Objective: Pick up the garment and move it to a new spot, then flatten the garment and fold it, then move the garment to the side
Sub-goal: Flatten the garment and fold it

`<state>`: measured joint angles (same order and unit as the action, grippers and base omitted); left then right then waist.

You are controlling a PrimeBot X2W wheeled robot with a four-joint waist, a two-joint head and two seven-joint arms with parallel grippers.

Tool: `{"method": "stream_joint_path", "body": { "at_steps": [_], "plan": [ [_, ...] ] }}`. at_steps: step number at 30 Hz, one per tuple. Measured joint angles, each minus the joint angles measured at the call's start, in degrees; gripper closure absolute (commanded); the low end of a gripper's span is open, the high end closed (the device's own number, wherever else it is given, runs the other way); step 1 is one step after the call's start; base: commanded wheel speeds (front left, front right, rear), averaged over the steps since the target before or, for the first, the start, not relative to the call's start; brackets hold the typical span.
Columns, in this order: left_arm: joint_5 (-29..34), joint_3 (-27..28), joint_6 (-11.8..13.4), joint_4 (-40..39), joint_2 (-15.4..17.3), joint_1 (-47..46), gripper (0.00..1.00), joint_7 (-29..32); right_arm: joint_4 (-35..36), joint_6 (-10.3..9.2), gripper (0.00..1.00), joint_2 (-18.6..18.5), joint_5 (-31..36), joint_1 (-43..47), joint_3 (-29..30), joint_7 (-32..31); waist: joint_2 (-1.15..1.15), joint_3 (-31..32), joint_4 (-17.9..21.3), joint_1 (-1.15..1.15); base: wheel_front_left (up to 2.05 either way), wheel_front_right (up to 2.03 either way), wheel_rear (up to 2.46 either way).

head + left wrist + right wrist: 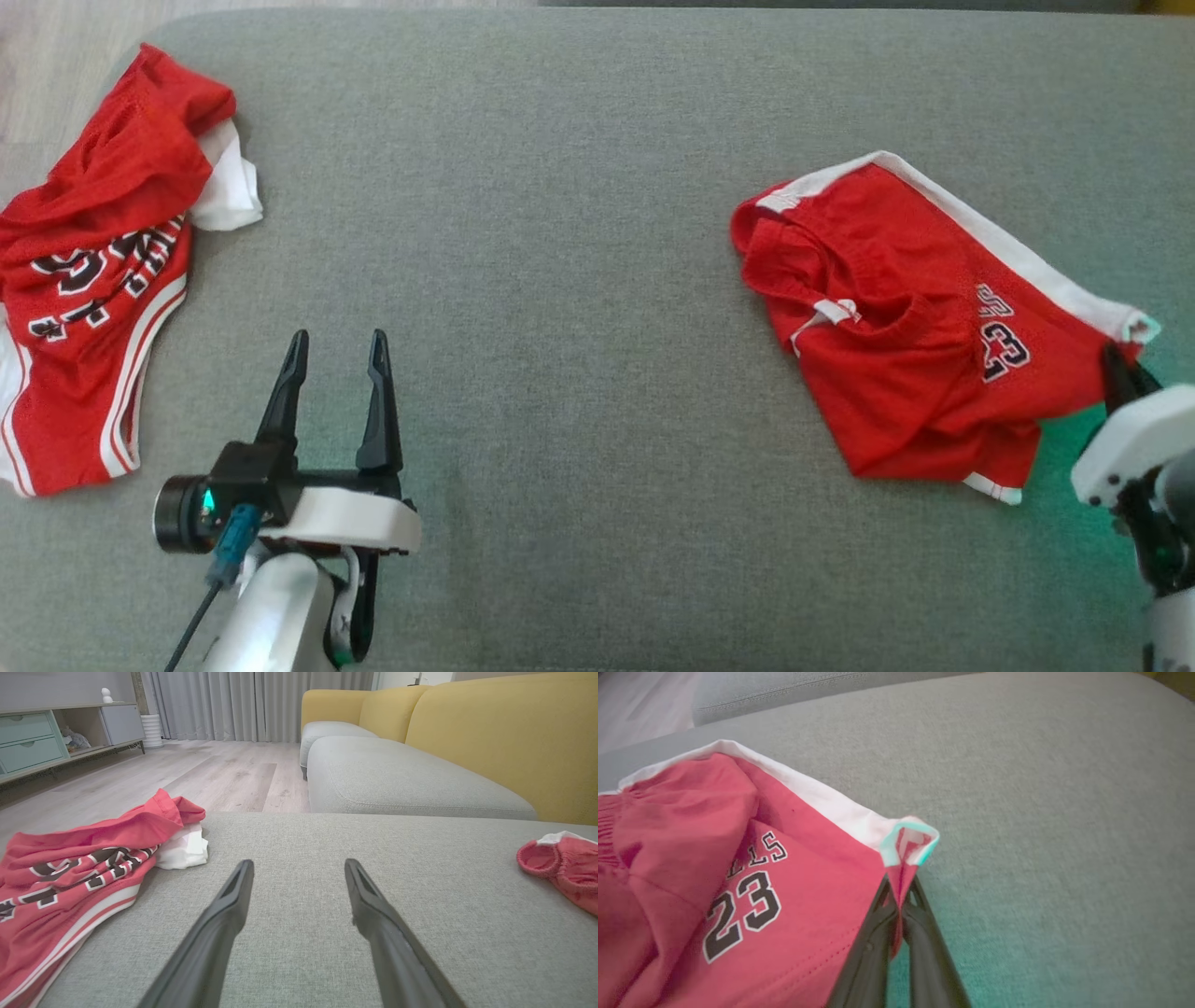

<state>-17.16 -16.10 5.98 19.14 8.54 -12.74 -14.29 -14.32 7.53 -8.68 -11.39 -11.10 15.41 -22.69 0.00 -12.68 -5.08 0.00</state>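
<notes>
The garment [896, 317], red shorts with white trim and a black "23", lies crumpled on the right of the grey cushion [579, 280]. My right gripper [1116, 359] is shut on its near right corner. The right wrist view shows the two fingers of that gripper [900, 891] pinching the red hem just below the white edge of the garment [738, 858]. My left gripper [338, 341] hovers open over bare cushion at the lower left, holding nothing. In the left wrist view this gripper [299, 865] points across the cushion, with the garment [560, 863] at the far right.
A second red garment [93, 280] with white stripes and lettering lies bunched at the cushion's left edge, also seen left of my left fingers [70, 868]. Beyond the cushion are a yellow sofa [490, 732], wooden floor and a cabinet [46, 732].
</notes>
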Motion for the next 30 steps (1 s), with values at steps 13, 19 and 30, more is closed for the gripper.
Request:
{"method": "stream_joint_path", "body": {
  "at_steps": [13, 19, 30],
  "plan": [
    [0.0, 0.5, 0.1, 0.4, 0.1, 0.1, 0.00, -0.1, 6.0, 0.00, 0.00, 3.7, 2.9, 0.2, 1.4, 19.3, 0.00, 1.1, 0.7, 0.00, 0.00, 0.00, 0.00],
    [0.0, 0.5, 0.1, 0.4, 0.3, 0.3, 0.00, -0.1, 11.4, 0.00, 0.00, 4.7, 3.9, 3.2, -4.5, 20.6, 0.00, 2.2, 1.1, -0.01, 0.00, 0.00, 0.00],
    [0.0, 0.3, 0.3, -0.2, 1.3, 1.8, 0.00, 0.1, 20.0, 0.00, 0.00, 6.0, 2.7, 12.0, -12.0, 18.6, 0.00, 4.0, 1.5, 0.00, 0.00, 0.00, 0.00]
  ]
}}
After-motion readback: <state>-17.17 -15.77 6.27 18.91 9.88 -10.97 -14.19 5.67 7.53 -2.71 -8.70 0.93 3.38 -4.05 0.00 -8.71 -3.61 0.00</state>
